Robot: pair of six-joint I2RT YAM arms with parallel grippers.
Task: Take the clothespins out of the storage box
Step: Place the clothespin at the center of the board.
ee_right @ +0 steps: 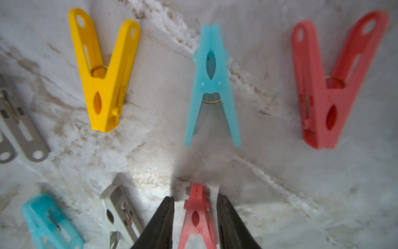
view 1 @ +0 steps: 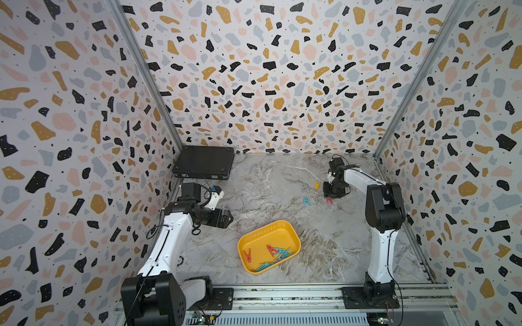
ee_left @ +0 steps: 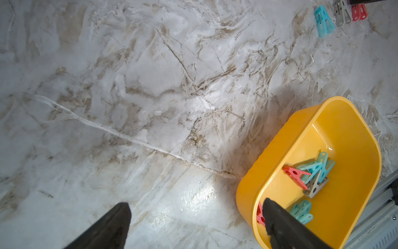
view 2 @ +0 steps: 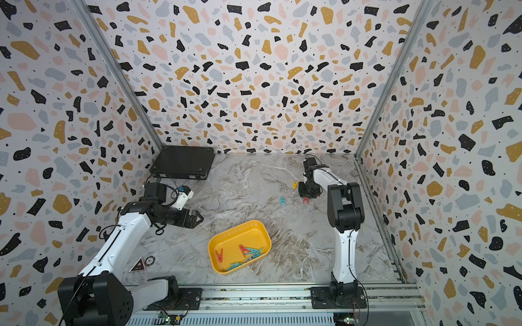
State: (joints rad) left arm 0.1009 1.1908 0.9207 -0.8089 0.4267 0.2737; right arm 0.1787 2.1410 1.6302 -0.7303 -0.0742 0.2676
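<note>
The yellow storage box (view 1: 265, 227) (view 2: 237, 225) stands at the front middle of the marble table with several teal, red and grey clothespins (view 1: 278, 252) (ee_left: 312, 170) in it. More clothespins lie on the table at the back right: a yellow one (ee_right: 103, 73), a teal one (ee_right: 212, 86) and a red one (ee_right: 331, 86). My right gripper (view 1: 330, 194) (ee_right: 195, 197) is low over them. Its jaws are open around a red clothespin (ee_right: 198, 215), with a gap on each side. My left gripper (view 1: 228, 218) (ee_left: 197, 202) hangs wide open and empty, left of the box.
A flat black hard case (view 1: 204, 166) lies in the back left corner. Two grey pegs (ee_right: 21, 129) (ee_right: 120, 211) and a teal peg (ee_right: 49, 222) lie close beside the right gripper. Patterned walls close in three sides. A metal rail (view 1: 282, 296) runs along the front.
</note>
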